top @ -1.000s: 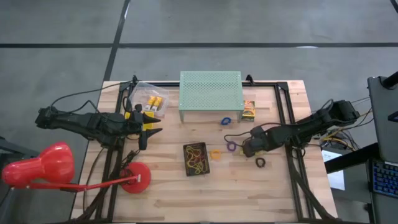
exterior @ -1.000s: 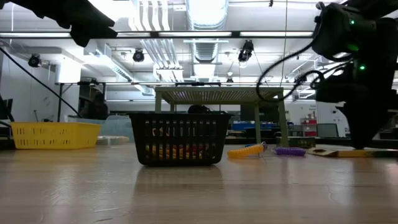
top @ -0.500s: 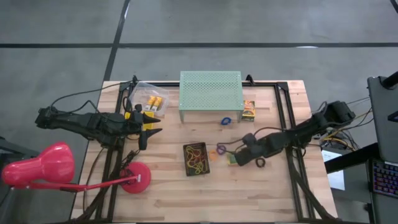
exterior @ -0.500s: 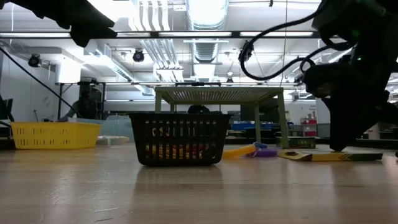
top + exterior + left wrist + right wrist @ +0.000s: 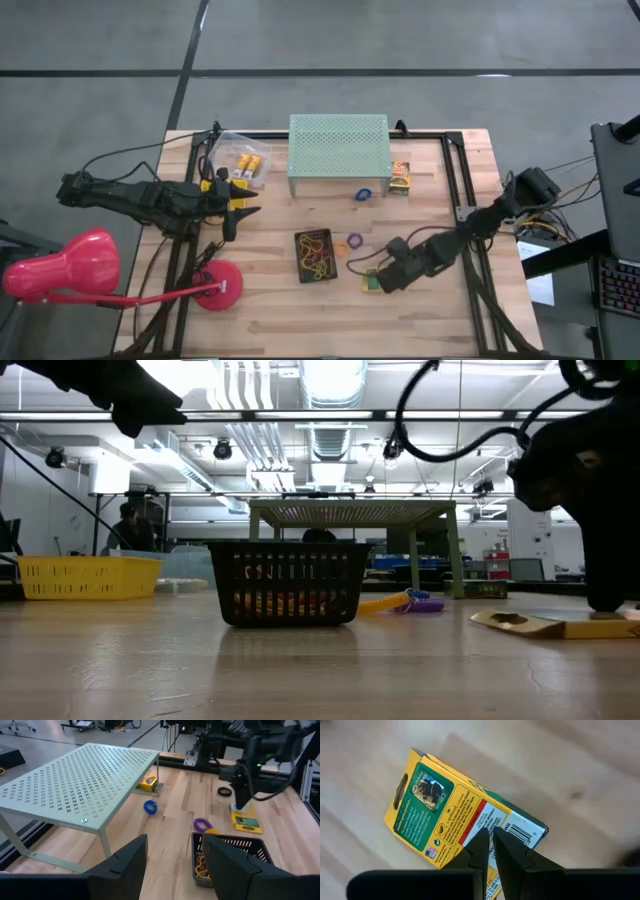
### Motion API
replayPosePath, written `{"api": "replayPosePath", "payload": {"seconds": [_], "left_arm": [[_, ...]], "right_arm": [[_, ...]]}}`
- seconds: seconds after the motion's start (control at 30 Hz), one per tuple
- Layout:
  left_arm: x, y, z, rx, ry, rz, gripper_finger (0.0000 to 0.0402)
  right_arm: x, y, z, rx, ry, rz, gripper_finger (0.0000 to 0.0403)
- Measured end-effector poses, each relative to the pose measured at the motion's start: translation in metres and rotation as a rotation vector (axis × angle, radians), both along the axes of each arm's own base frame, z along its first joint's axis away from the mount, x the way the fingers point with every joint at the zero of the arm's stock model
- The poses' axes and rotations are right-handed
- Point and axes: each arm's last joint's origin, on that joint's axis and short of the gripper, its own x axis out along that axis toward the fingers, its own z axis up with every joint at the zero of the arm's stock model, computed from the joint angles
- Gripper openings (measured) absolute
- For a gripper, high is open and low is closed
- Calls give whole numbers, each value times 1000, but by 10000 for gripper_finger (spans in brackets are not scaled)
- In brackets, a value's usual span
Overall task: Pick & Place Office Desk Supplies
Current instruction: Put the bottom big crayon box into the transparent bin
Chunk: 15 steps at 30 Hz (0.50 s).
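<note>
- My right hand [image 5: 373, 284] is low over the surface [image 5: 430, 320], fingers nearly shut, their tips on the edge of a little yellow printed box [image 5: 455, 831]; it looks pinched, not lifted.
- The step, as I judge it: slide that box along the surface past the black basket [image 5: 315, 256], just beside my hand.
- My left hand [image 5: 245, 204] waits open, well apart.
- Beyond the wooden surface lies a bright workshop room.

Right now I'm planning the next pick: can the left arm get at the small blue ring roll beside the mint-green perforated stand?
Probably yes: the blue ring roll lies on bare wood just outside the stand, uncovered from above.
</note>
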Motion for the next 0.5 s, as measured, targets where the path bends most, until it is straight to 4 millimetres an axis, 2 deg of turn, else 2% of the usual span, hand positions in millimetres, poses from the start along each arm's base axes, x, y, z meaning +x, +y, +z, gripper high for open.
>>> {"api": "replayPosePath", "payload": {"seconds": [0.2,0.5], "left_arm": [[0,0,0,-6,2,2,194],[0,0,0,-6,2,2,193]], "right_arm": [[22,21,-8,-20,8,30,31],[67,57,7,-15,-74,204,31]]}}
